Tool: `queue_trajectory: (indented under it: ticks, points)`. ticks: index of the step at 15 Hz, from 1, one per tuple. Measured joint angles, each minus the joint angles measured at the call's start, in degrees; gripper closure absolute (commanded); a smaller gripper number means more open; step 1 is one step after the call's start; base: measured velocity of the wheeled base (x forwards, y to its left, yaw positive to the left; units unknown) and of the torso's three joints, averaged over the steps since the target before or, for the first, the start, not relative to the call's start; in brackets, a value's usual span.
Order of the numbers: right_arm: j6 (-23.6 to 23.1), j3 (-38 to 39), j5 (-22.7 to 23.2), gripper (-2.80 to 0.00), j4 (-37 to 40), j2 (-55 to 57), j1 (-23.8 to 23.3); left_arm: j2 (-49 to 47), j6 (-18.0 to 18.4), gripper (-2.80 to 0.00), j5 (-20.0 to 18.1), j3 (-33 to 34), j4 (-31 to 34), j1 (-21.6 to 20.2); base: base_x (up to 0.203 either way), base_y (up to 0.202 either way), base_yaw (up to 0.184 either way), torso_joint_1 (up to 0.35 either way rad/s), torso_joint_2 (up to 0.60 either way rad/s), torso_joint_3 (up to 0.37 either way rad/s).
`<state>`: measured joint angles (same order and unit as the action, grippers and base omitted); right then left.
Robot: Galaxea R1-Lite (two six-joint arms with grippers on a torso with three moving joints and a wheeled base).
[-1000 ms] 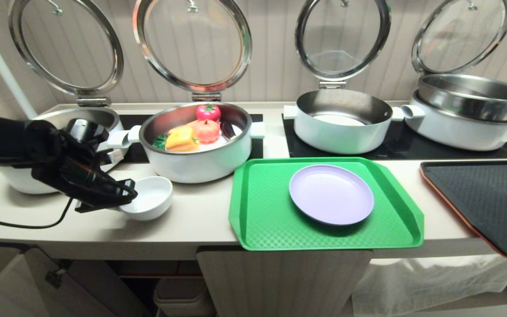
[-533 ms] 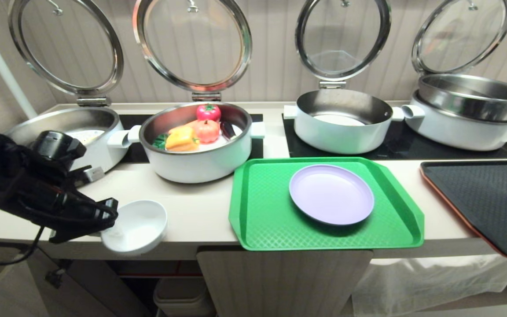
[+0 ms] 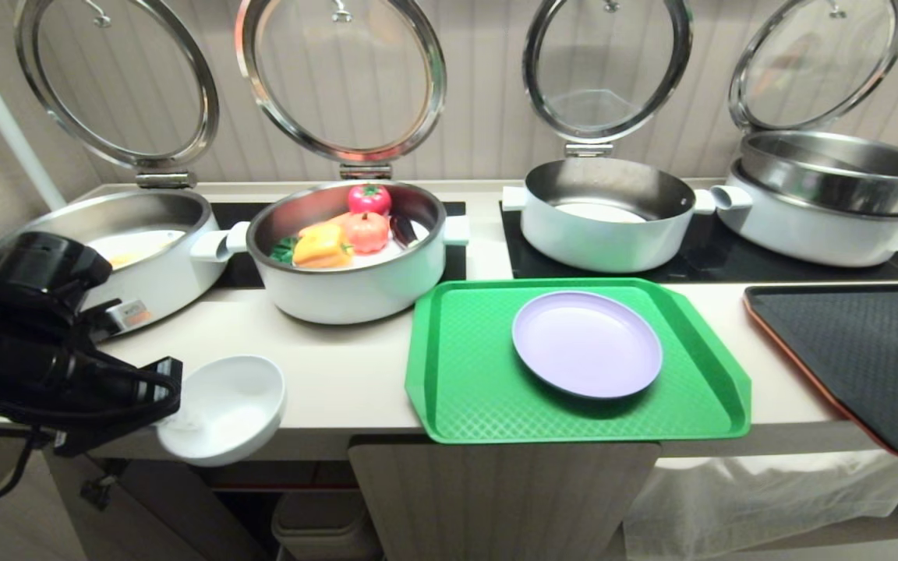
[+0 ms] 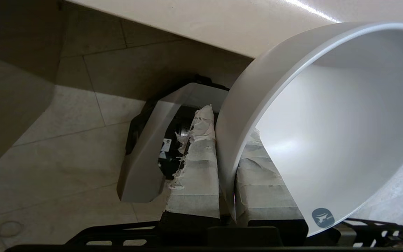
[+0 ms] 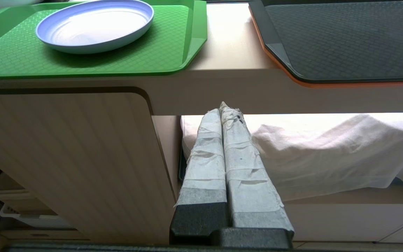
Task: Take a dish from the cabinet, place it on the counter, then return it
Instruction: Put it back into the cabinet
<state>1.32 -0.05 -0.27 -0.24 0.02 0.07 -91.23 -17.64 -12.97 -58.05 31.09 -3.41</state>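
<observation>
bowl [image 3: 223, 409] in the left tool [image 3: 172, 405], pinched by its near wall: in the left wrist view one taped finger [image 4: 196, 168] lies against the outside of the wall and the other sits inside it, so the tool is clenched on the rim. the white bowl [image 4: 327, 119] is tilted, its mouth turned partly up and toward the pots. in the head view it overlaps the front edge of the desk [image 3: 340, 374], partly over the top and partly past the lip; whether its foot touches the desk cannot be told.

below that edge the left cabinet [image 3: 496, 499] door stands swung outward and the opening is dark, with a pale bin low inside. the closed fluted door sits under the green tray [image 3: 457, 374], whose front rim overhangs the desk edge. the lilac plate [image 3: 585, 343] lies in the tray, well apart from the bowl.

behind the bowl a strip of bare desk separates it from the pot of toy vegetables [image 3: 348, 257]; another white pot [image 3: 145, 265] stands behind the left arm. between the bowl and the tray's left rim the desk is bare. a black tray [image 3: 854, 358] lies at the far right, reaching past the front edge.

the right tool [image 5: 224, 112] hangs low in front of the cabinet, its taped fingers pressed together on nothing, pointing at the gap beside the closed door where a white cloth [image 5: 327, 150] lies on a shelf under the desk.
</observation>
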Motion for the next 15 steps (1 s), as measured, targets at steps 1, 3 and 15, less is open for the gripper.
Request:
queue_trajectory:
  ticks: [1, 3, 15]
  points:
    - [0.0, 0.0, 0.0, 0.00, 0.0, 0.0, 0.0, 0.7, 0.0, 0.00, -0.6, 0.8, 0.1, 0.0, 0.000, 0.000, 0.000, 0.000, 0.00, 0.000]
    - [0.0, 0.0, 0.0, 0.00, 0.0, 0.0, 0.0, 2.8, 0.0, 0.00, -0.9, 3.4, 0.2, 0.2, 0.000, 0.000, 0.000, 0.000, 0.00, 0.000]
    - [0.0, 0.0, 0.0, 0.00, 0.0, 0.0, 0.0, 21.1, 0.1, 0.00, -2.0, 21.5, 2.7, 2.0, 0.000, 0.000, 0.000, 0.000, 0.00, 0.000]
